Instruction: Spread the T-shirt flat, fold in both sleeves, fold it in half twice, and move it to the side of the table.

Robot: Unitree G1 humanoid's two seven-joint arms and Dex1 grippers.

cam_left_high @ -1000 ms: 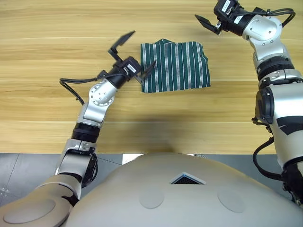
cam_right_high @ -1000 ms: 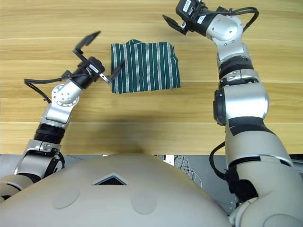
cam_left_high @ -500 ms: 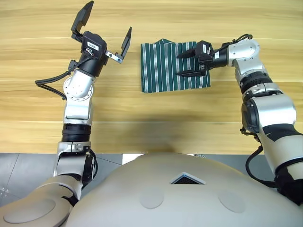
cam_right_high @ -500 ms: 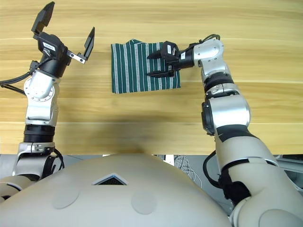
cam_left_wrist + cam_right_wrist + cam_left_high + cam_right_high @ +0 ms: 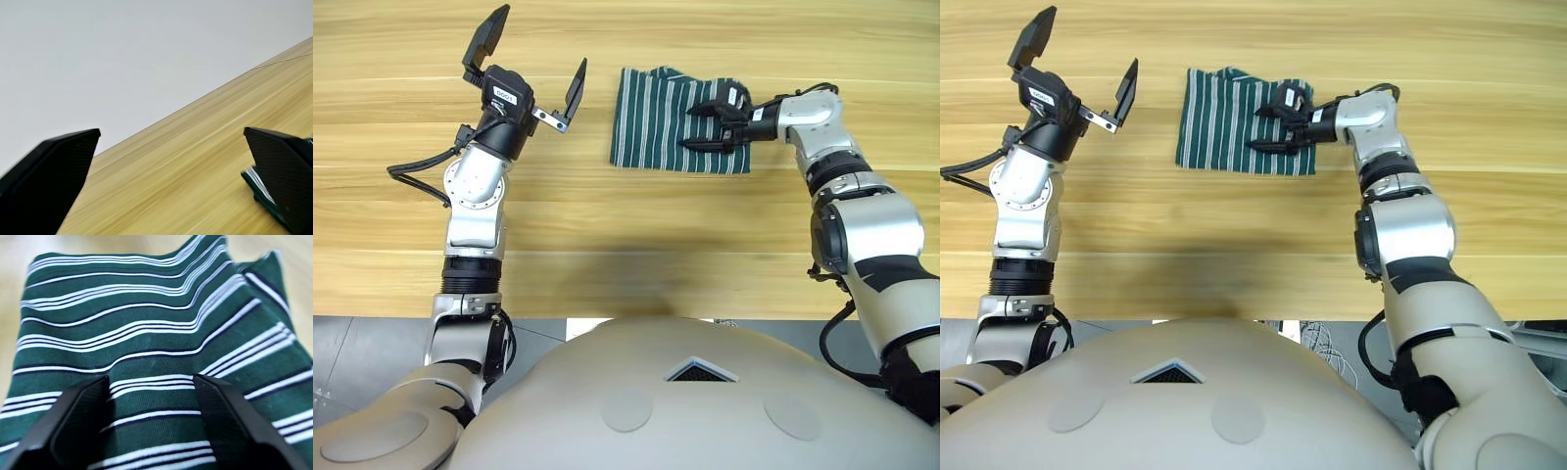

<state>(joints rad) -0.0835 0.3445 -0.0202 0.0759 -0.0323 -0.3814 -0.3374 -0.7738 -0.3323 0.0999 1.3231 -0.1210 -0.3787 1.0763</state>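
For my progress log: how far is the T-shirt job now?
Done: the T-shirt lies folded into a compact rectangle on the table. In hand: the right gripper rests open fingers on its right part, probably to slide it. To do: moving it to the table's side. The left gripper is raised, open.

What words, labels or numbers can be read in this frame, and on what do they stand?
White label on the body of the left gripper: print too small to read.
T-shirt: green with white stripes, no print visible.
Table: bare wood, no markings.
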